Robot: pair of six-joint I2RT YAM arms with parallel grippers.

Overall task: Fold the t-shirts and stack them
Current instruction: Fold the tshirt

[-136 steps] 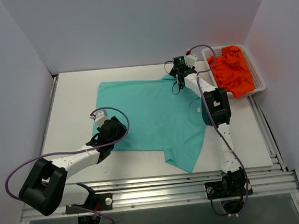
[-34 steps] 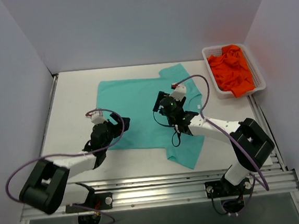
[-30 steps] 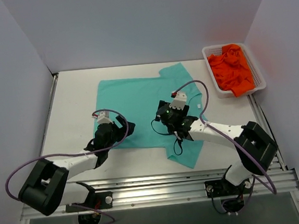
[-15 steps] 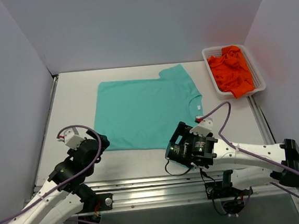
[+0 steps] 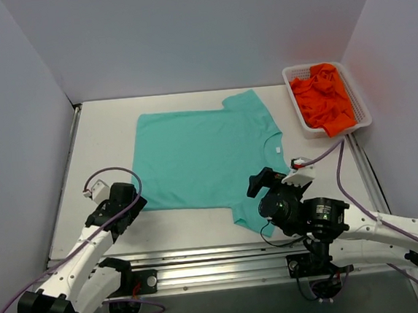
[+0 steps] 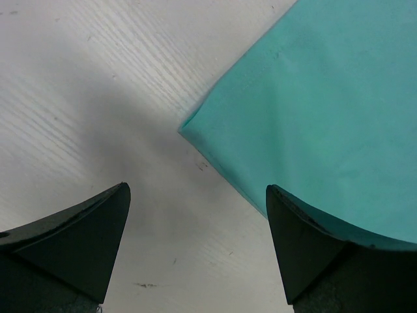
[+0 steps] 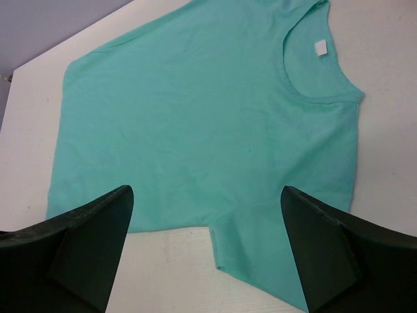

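The teal-green t-shirt (image 5: pixel 201 153) lies spread flat on the table, neck with its white label (image 5: pixel 276 150) to the right, one sleeve at the near right. My left gripper (image 5: pixel 125 200) is open and empty just over the shirt's near left hem corner (image 6: pixel 186 130). My right gripper (image 5: pixel 259 185) is open and empty, raised above the near sleeve (image 7: pixel 260 261); its view shows most of the shirt (image 7: pixel 195 124). Orange t-shirts (image 5: pixel 325 99) lie crumpled in the basket.
A white basket (image 5: pixel 361 110) stands at the far right of the table. A metal rail (image 5: pixel 218 262) runs along the near edge. Grey walls close in the left, back and right sides.
Both arms have drawn back from the shirt toward the near edge. The right gripper let go of the near sleeve, which now lies flat. The left gripper shifted to the left.
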